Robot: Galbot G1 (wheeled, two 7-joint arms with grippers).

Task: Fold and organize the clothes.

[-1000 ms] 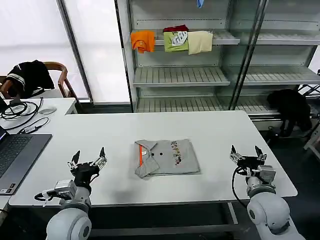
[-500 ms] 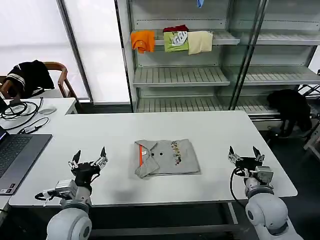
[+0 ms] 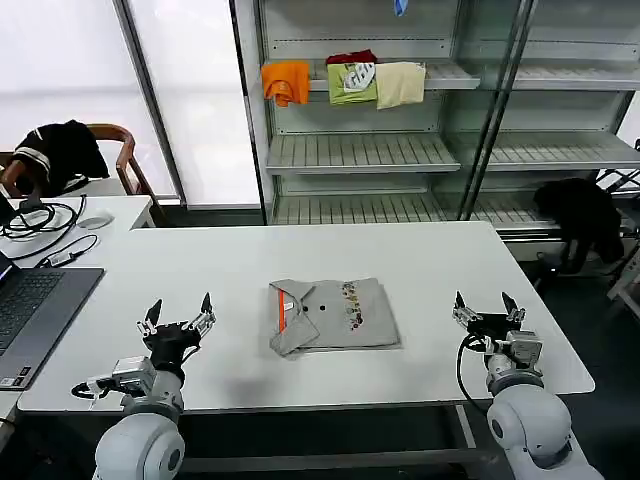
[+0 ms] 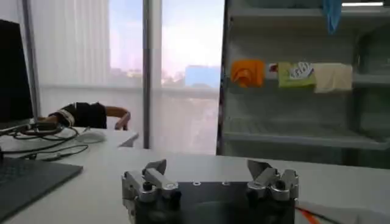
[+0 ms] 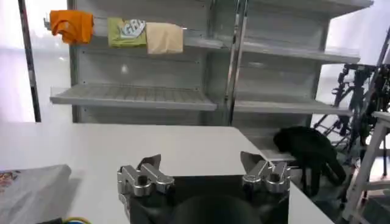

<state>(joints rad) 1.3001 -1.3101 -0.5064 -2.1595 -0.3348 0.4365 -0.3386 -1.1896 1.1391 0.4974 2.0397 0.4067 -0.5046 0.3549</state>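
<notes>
The grey T-shirt (image 3: 333, 315) lies folded mid-table (image 3: 420, 260), nothing blocking it. Left gripper (image 3: 177, 313) hovers near the laptop (image 3: 35, 315), wide open and empty. Right gripper (image 3: 480, 306) hovers opposite, open and empty too. Shelves (image 3: 360, 150) with draped shirts (image 3: 345, 80) stand behind.

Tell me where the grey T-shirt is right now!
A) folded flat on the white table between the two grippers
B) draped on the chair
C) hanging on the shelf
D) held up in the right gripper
A: the grey T-shirt lies folded on the white table, with the left gripper and the right gripper both open and apart from it on either side.
</notes>
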